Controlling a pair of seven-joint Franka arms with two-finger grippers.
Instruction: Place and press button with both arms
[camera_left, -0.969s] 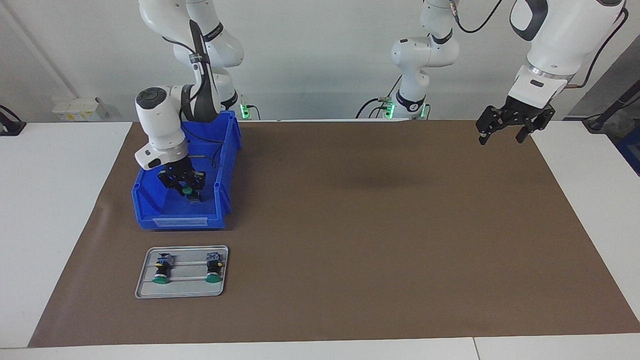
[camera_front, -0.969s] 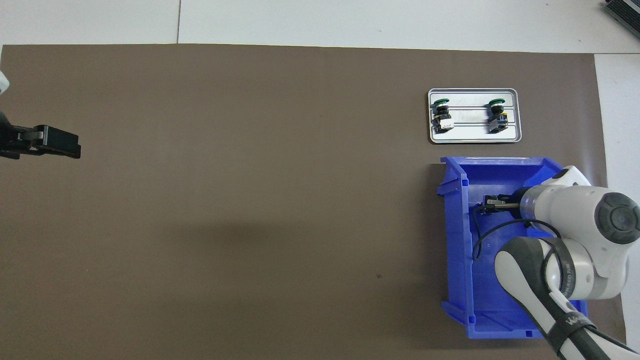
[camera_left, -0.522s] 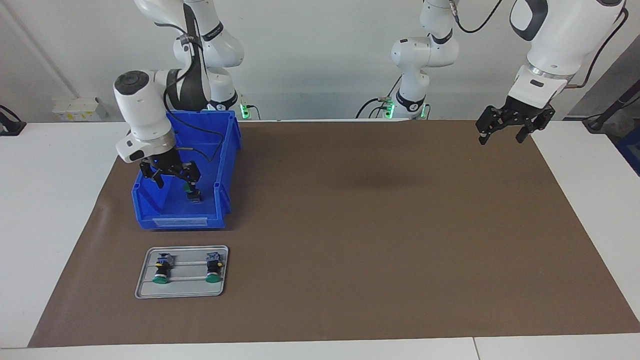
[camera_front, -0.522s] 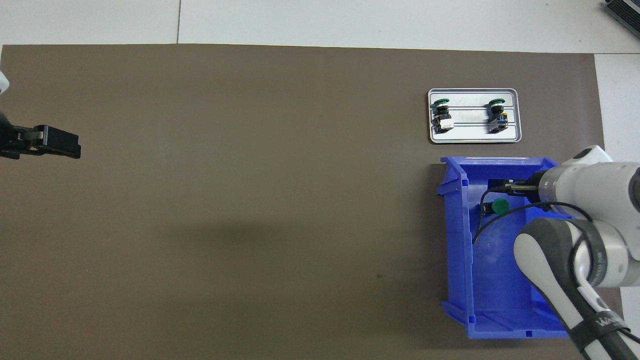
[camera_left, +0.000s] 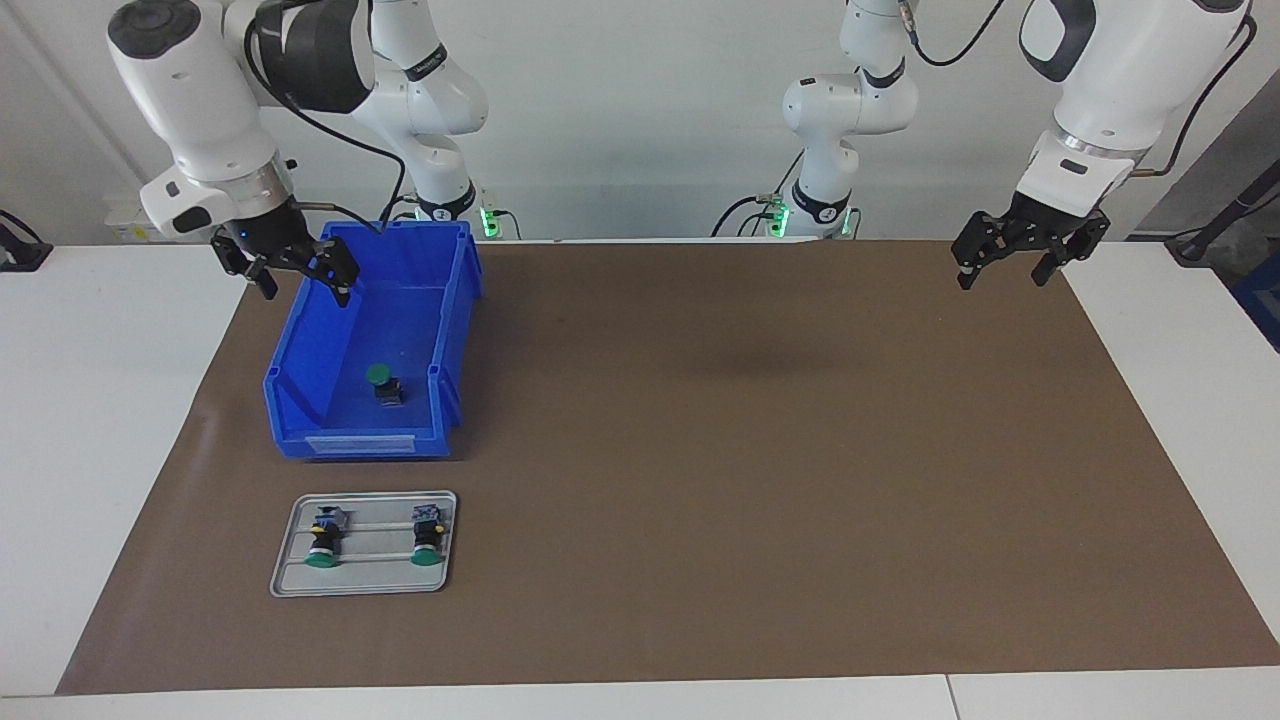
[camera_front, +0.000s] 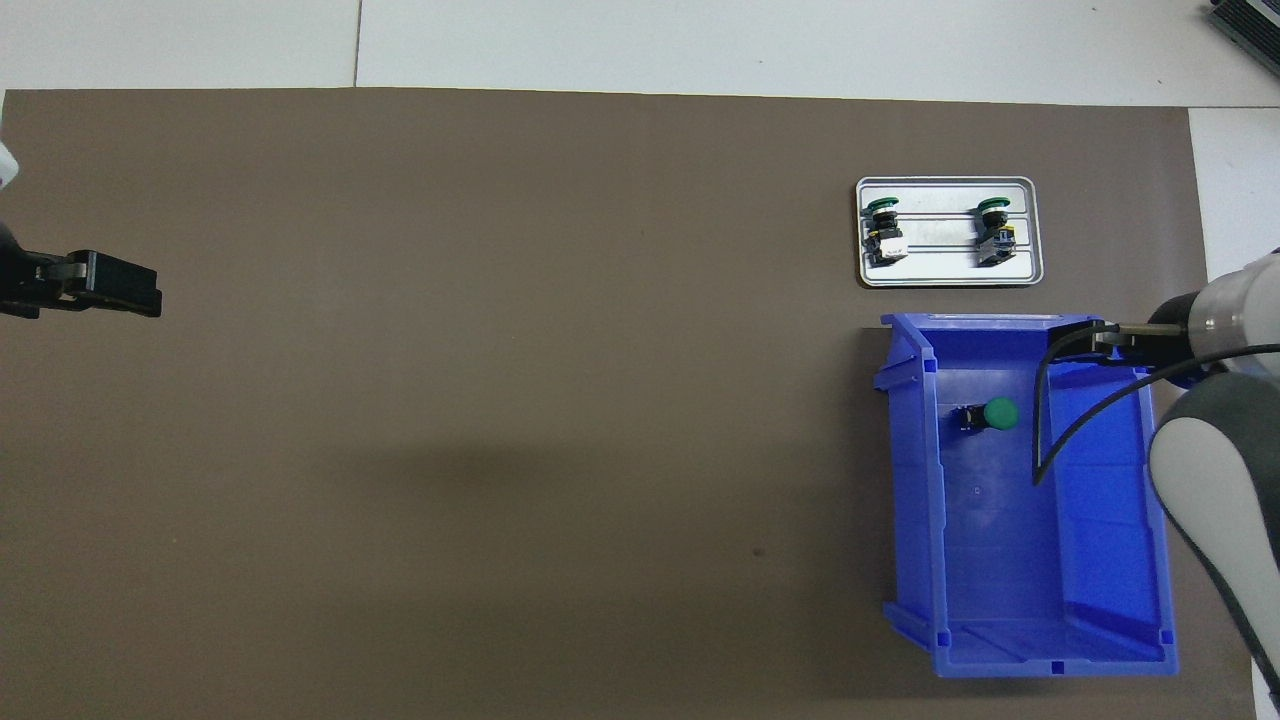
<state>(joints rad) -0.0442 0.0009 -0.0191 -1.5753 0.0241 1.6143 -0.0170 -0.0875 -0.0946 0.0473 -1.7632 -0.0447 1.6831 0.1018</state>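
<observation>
Where visible: brown mat (camera_left: 760, 450); white wall (camera_left: 620, 110)

Two high, distant cameras, one looking down from above the table and one facing the robots, both covering the brown mat (camera_left: 700, 450).

A brown mat (camera_left: 760, 470) covers most of the white table (camera_left: 110, 420). At the right arm's end of the mat stands a blue bin (camera_left: 300, 400), open at the top, with a pale label strip on its low wall that faces away from the robots. Just beside that wall, farther from the robots, lies a shallow grey metal tray (camera_left: 290, 580). In the tray two green-capped buttons (camera_left: 322, 535) lie on their sides, well apart, caps pointing away from the robots.
</observation>
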